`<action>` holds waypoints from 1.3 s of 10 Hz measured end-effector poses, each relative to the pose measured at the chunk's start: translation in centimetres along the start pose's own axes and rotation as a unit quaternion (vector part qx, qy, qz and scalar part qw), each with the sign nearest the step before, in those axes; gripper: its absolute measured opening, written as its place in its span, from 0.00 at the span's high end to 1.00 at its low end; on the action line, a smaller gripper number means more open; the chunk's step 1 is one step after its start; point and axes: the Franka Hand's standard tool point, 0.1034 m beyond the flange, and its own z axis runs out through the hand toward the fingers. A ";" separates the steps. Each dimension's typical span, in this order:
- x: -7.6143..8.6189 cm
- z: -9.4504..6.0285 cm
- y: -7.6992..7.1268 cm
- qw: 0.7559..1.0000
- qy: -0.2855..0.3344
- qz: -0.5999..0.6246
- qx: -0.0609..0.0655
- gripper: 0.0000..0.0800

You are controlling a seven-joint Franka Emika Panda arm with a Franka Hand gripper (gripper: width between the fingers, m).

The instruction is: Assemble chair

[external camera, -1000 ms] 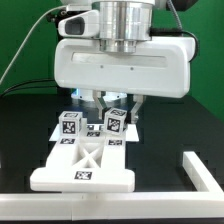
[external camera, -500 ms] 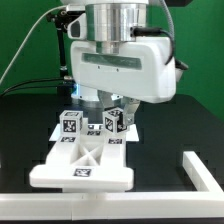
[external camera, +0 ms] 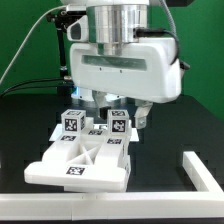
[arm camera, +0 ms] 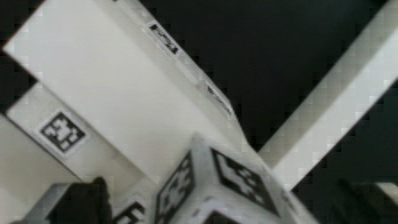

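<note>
1. Pincer (external camera: 113, 108) now stands apart, fingers spread either side of the right-hand tagged cube; half a second ago it sat narrower on that same spot. Looks like a release, nothing clamped.
2. Arm housing is rotated the same as half a second ago; a second ago it faced the camera square. So the twist is done and then the let-go.
3. Chair (external camera: 84, 155) has shifted: the assembly is now skewed, its front edge angled down toward the lower right of the frame, where earlier it lay square.
4. My read: one screw-in turn on the right post finished; expect a re-grip or a move to the next part.
5. Chair sits centre of the exterior view on the black counter (external camera: 30, 120): matte white flat slab with X-shaped ribbing, two tagged cubes standing at its rear, a tag on the front face.
6. Wrist view: close, blurred white bars and tags of the chair (arm camera: 125, 90); fingers not clearly visible.
</note>
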 end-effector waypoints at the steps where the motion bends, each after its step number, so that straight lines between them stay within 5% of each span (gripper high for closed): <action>1: 0.0 0.0 0.0 0.996 -0.001 -0.085 0.000 0.20; 7: 0.4 0.0 0.0 0.942 0.004 -0.335 -0.003 0.19; 9: 0.4 0.1 0.0 0.952 0.004 -0.305 -0.003 0.22; 11: 0.4 0.1 0.0 0.971 0.004 -0.239 -0.003 0.65; 13: 0.3 0.1 0.0 0.985 0.004 -0.172 -0.003 0.65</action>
